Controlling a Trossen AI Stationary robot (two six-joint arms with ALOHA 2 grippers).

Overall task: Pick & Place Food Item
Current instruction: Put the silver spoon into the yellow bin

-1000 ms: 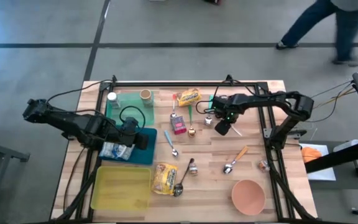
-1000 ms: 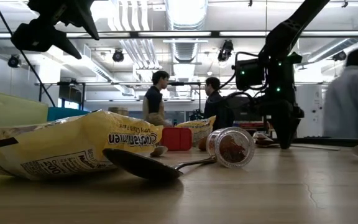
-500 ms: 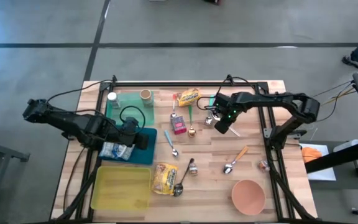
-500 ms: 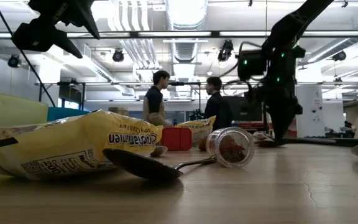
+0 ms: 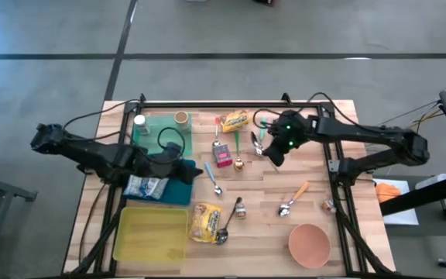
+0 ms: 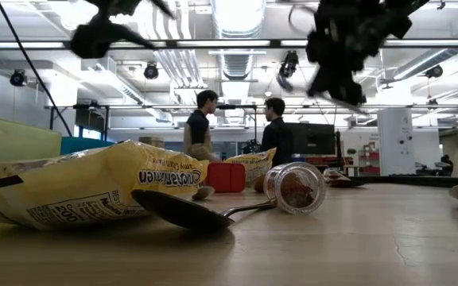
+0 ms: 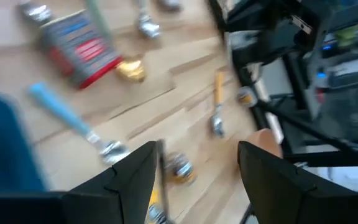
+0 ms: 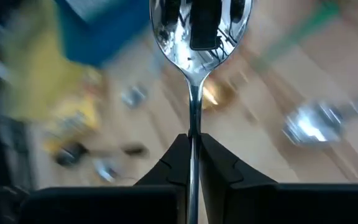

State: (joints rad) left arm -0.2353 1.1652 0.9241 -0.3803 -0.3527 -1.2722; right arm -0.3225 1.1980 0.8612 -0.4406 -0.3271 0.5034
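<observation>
Relation of tools to food items, seen from above. The right gripper (image 5: 272, 152) hangs over the far middle of the table, its fingers clenched on the handle of a silver spoon (image 8: 194, 25); in its wrist view the spoon's long axis runs straight out from between the fingertips, bowl outward. The object held is thus a utensil, not food. The food items lie as follows: a yellow packet (image 5: 235, 120) just to the far left of this gripper, a red box (image 5: 223, 154) to its left, a yellow noodle bag (image 5: 204, 220) well to the near left beside the yellow tray (image 5: 152, 232), and a white-and-blue pouch (image 5: 145, 187) on the blue mat (image 5: 178, 192) at the left. The left gripper (image 7: 197, 163) stands at the mat's right edge, fingers apart and grasping nothing, just to the right of the pouch. Which item the task intends cannot be told. Judged by position, the left arm is nearer the pouch and the noodle bag; the right arm is nearer the yellow packet but would first need to set down the spoon.
</observation>
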